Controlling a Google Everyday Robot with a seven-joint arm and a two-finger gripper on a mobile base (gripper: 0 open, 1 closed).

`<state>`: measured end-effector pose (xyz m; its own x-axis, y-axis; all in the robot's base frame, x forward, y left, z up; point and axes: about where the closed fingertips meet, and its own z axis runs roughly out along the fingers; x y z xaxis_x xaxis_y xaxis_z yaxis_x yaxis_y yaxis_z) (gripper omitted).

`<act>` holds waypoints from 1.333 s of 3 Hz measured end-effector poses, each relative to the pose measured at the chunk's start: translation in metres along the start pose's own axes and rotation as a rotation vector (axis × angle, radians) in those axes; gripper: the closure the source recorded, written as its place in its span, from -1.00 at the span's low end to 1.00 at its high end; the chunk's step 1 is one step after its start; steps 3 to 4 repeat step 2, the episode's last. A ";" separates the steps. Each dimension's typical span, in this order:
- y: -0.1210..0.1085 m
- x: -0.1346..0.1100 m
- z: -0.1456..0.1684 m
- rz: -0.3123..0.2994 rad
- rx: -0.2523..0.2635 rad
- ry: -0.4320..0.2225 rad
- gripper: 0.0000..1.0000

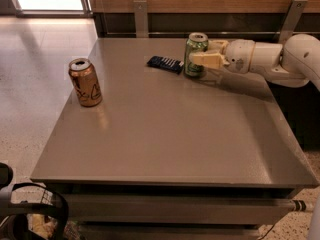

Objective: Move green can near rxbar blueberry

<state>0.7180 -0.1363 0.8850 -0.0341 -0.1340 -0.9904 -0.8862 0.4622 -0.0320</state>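
The green can (193, 48) stands upright on the grey table (165, 134) at the far middle, just right of the rxbar blueberry (165, 64), a flat dark navy bar lying a small gap away. My gripper (198, 57) reaches in from the right on a white arm and is opening around the green can. Its near pale finger (205, 60) lies across the can's right front, and the far finger is hidden behind the can.
A copper-orange can (85, 82) stands upright near the table's left edge. A wooden wall with metal brackets (141, 17) runs behind the table. Dark equipment (20, 209) sits on the floor at the lower left.
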 end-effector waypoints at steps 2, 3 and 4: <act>0.002 0.000 0.005 0.000 -0.008 -0.002 -1.00; 0.002 0.000 0.005 0.000 -0.008 -0.002 -1.00; 0.002 0.000 0.005 0.000 -0.008 -0.002 -1.00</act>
